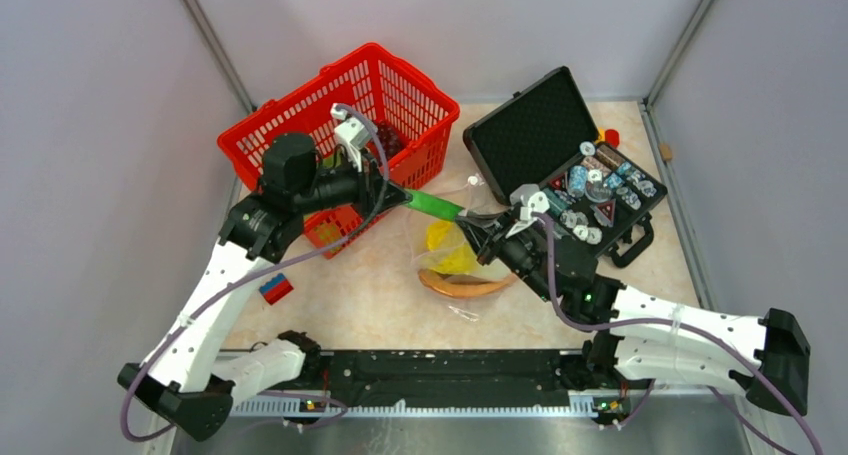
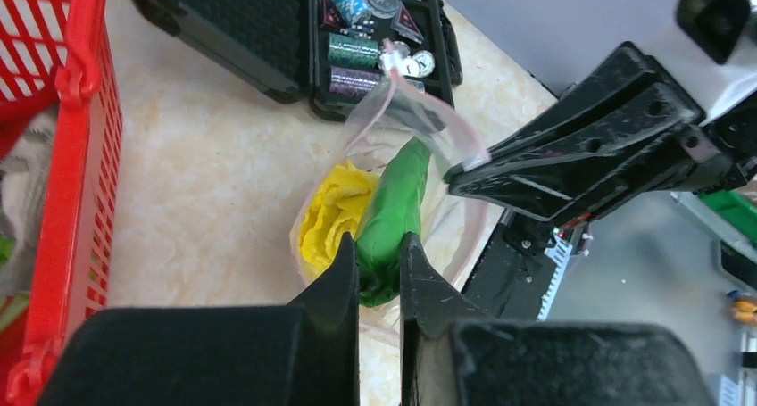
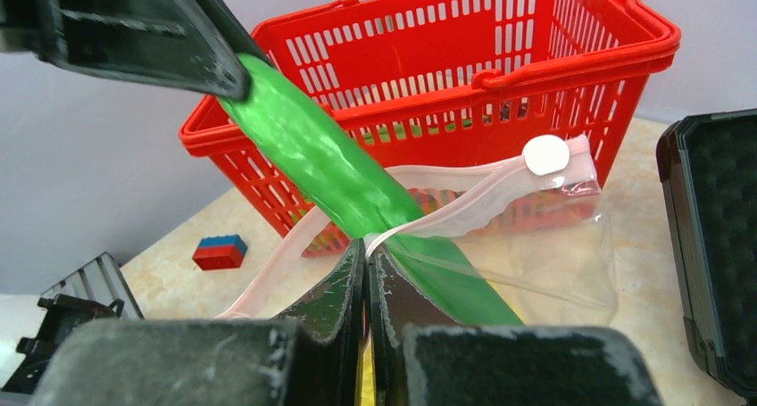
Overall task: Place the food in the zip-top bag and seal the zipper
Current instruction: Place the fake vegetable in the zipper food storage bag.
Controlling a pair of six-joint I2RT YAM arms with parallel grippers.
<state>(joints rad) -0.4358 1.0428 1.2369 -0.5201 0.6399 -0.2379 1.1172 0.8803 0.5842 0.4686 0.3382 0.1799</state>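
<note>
The clear zip-top bag (image 1: 452, 260) lies at mid-table, mouth lifted. My right gripper (image 3: 367, 249) is shut on its pink zipper strip (image 3: 464, 196) and holds the mouth open; it also shows in the top view (image 1: 487, 231). My left gripper (image 2: 381, 245) is shut on a long green pod (image 2: 393, 214), whose far end pokes through the bag mouth. The pod also shows in the top view (image 1: 437, 207) and the right wrist view (image 3: 330, 169). A yellow corn-like piece (image 2: 332, 211) and an orange curved piece (image 1: 462, 285) lie inside the bag.
The red mesh basket (image 1: 395, 60) stands at the back left with more food inside. An open black hard case (image 1: 530, 125) with poker chips (image 1: 600, 180) sits at the back right. A small red-and-blue block (image 1: 276, 289) lies at the front left.
</note>
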